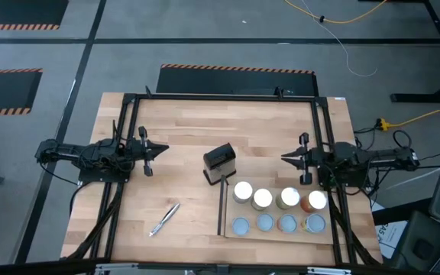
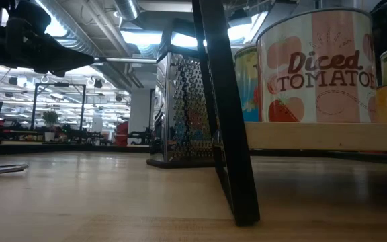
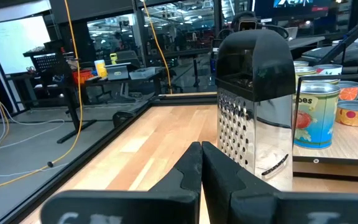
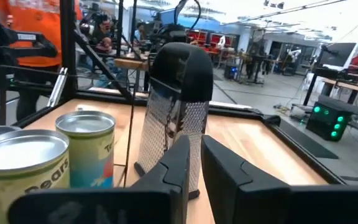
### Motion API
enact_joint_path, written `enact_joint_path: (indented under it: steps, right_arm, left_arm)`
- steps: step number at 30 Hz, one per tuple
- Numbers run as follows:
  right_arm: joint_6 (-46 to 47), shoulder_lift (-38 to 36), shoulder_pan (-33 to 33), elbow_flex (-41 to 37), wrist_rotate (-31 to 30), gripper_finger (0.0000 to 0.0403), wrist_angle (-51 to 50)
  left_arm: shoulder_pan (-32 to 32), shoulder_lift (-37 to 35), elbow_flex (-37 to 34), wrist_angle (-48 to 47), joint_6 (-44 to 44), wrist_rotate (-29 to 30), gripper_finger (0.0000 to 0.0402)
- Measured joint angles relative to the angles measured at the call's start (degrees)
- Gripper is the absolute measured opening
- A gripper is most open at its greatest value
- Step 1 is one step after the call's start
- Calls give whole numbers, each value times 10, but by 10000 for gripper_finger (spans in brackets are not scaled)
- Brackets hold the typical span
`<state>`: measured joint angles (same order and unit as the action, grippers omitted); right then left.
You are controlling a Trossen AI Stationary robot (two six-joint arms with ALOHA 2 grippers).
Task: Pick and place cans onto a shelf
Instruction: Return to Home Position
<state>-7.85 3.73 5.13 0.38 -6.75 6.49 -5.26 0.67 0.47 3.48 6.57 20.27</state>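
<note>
Overhead, eight cans (image 1: 262, 198), low down, tomato label (image 2: 318, 74)

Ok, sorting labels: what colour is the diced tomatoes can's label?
The metal diced tomatoes can has a pale pink label with red tomatoes; low view best.

Left arm (image 1: 90, 153): at 9 o'clock in high view, lying level, aimed toward 3 o'clock. Left gripper (image 1: 161, 149) empty, fingers (image 3: 188, 171) pressed together to a point. Right arm (image 1: 365, 156): at 3 o'clock, mirrored, aimed toward 9 o'clock. Right gripper (image 1: 287, 158) empty, fingers (image 4: 176, 165) closed, hairline gap between tips
</note>
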Motion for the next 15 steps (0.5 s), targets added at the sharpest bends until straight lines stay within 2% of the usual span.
enact_joint_path:
  steps: [8, 15]
  right_arm:
    - [30, 0, -18, 0, 14, 46, -42]
    - [32, 4, -19, 0, 20, 46, -42]
  left_arm:
    - [0, 0, 0, 0, 0, 0, 0]
    - [0, 0, 0, 0, 0, 0, 0]
